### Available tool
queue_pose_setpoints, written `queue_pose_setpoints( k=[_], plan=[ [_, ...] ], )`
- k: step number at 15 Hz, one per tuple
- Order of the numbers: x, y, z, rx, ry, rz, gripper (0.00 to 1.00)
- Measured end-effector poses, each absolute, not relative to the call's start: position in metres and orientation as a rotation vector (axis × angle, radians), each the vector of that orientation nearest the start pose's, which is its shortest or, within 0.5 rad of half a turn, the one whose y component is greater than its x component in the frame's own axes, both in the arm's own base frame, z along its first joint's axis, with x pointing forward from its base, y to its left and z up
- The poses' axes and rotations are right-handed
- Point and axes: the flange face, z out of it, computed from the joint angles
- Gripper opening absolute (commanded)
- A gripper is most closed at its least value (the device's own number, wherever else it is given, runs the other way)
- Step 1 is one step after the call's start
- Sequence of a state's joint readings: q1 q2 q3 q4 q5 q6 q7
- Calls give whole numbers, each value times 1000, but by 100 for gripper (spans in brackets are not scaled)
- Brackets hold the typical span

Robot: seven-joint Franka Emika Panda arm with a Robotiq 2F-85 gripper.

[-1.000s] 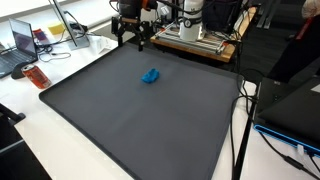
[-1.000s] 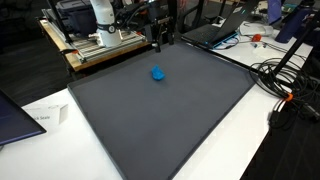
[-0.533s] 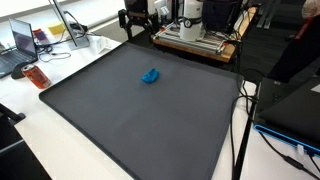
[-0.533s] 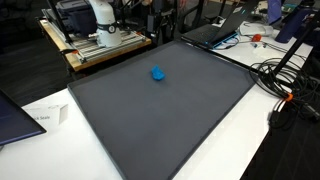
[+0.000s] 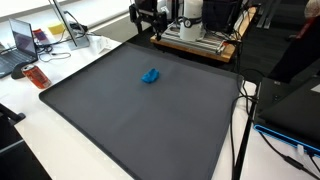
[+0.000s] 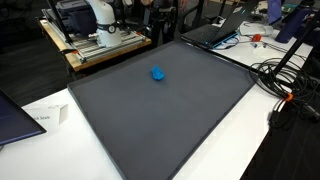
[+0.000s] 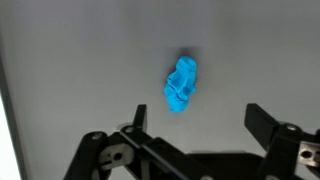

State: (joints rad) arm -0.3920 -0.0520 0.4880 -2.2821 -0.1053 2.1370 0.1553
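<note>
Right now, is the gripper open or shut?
Open. In the wrist view the gripper has its fingers wide apart, gripping nothing; the blue object lies on the mat, clear of both.

A small blue lump (image 6: 158, 73) lies on the dark mat (image 6: 150, 120) covering the white counter (image 6: 255, 135), well apart from the claw (image 6: 163, 18) hanging at the far edge.

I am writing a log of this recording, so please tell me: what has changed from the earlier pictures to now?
The black pincer has drawn up and back toward the far edge of the dark grey mat, away from the small blue crumpled object. Its jaws stand open and empty; nothing was grasped. The blue object lies where it was.
</note>
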Motion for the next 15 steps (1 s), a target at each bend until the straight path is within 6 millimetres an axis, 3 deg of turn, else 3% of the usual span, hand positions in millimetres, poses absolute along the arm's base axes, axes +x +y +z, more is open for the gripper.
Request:
queue_pose_setpoints(
  k=[7,15],
  plan=[
    [507,87,334,-3301,117,186,100],
    [521,151,313,-3499,336,194,100]
  ],
)
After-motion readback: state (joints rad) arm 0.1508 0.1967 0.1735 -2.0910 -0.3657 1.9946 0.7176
